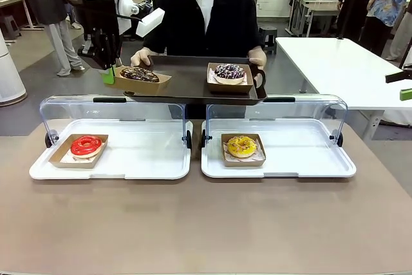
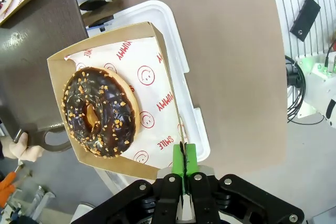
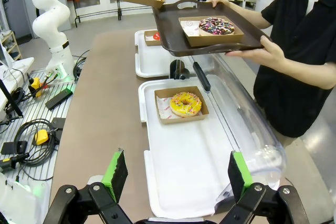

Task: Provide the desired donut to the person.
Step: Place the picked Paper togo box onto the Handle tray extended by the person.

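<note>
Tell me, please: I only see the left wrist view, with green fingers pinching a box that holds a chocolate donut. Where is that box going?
Observer: The left gripper holds the box at the left end of a dark tray that the person holds up with both hands.
Operator: Are any donuts left on the table?
Observer: A red donut sits in the left display case, under its raised clear lid.
Operator: And the other arm?
Observer: The right gripper is open and holds nothing, above the near end of the right display case.
</note>
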Tool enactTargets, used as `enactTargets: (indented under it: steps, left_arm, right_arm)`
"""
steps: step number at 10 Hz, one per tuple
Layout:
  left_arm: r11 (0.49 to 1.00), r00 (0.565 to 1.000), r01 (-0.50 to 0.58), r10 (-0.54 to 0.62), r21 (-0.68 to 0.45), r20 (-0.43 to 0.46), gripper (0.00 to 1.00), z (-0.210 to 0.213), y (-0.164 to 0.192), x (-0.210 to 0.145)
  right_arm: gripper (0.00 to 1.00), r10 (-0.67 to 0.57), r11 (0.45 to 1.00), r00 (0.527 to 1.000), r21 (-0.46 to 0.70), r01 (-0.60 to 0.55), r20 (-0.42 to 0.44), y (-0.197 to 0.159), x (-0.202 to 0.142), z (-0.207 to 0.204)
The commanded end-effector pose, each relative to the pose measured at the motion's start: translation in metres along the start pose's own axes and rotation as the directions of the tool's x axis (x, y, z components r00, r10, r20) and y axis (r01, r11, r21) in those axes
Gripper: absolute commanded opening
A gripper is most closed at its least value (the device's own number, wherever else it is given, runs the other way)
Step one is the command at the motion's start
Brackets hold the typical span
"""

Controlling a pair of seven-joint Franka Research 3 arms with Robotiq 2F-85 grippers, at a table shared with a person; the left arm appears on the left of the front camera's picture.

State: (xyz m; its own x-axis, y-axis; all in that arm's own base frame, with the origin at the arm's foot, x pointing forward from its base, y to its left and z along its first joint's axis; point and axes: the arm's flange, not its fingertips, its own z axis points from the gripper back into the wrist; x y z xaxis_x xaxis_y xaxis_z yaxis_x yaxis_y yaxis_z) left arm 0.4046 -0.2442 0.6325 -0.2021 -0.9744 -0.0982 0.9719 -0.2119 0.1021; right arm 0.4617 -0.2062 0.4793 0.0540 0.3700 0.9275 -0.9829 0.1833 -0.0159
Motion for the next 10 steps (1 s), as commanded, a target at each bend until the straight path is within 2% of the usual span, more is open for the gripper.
enactTargets:
  steps: [1,4,6,8,10]
  left_arm:
    - [1.000,1.000,-0.001,0.001,0.004,-0.001,0.00,0.002,-0.004,-0.001]
    - [1.000,1.000,0.000,0.000,0.000,0.000,0.01,0.000,0.000,0.000]
    - [0.998,0.995,0.048,-0.050,0.027,0.090,0.01,0.013,0.014,-0.003]
    - [0.998,0.990,0.017,-0.025,0.056,0.135,0.01,0.027,0.044,-0.004]
    - [0.999,0.990,-0.009,0.003,0.044,0.143,0.01,0.027,0.081,0.000]
  right_arm:
    - [1.00,0.000,1.000,1.000,0.003,0.000,0.004,0.001,0.000,0.000]
    - [1.00,0.000,1.000,1.000,0.003,0.000,0.004,0.001,0.000,0.000]
    - [1.00,0.000,1.000,1.000,0.003,0.000,0.004,0.001,0.000,0.000]
    - [1.00,0.000,1.000,1.000,0.003,0.000,0.004,0.001,0.000,0.000]
    - [1.00,0.000,1.000,1.000,0.003,0.000,0.004,0.001,0.000,0.000]
